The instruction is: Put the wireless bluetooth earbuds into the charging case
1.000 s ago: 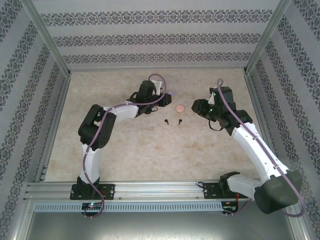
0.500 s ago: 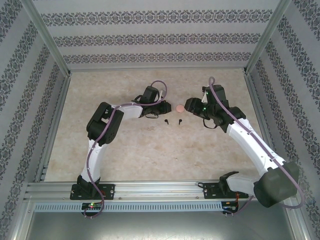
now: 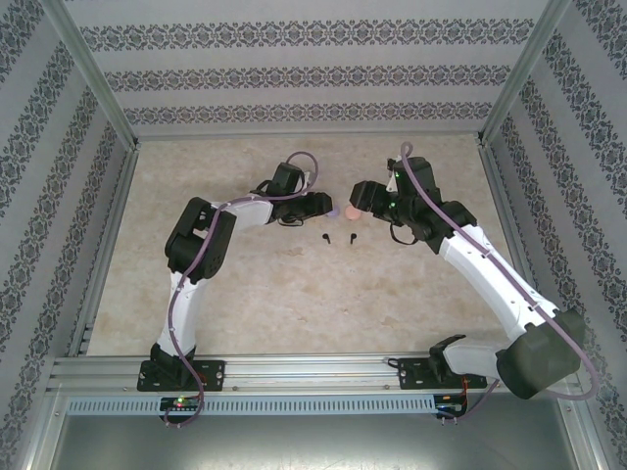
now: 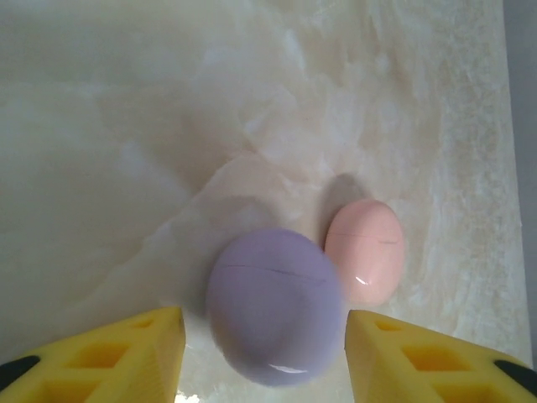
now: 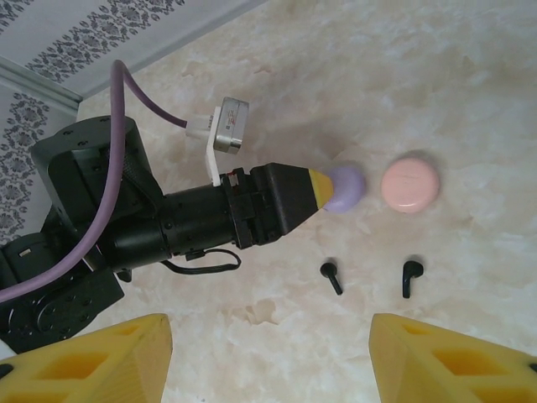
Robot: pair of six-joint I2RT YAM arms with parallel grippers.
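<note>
A closed lilac charging case lies on the marble table between the yellow fingers of my left gripper, which is open with a gap on each side. A closed pink charging case lies just beyond it to the right. Two black earbuds lie loose in front of the cases. My right gripper hangs open above them, holding nothing. From above, the left gripper and right gripper nearly meet at the pink case.
The left arm's black wrist and its purple cable cross the table left of the cases. Patterned walls and metal frame posts close in the table on three sides.
The left gripper moved down and opened around the lilac case. The right gripper moved left over the pink case and opened wider.
</note>
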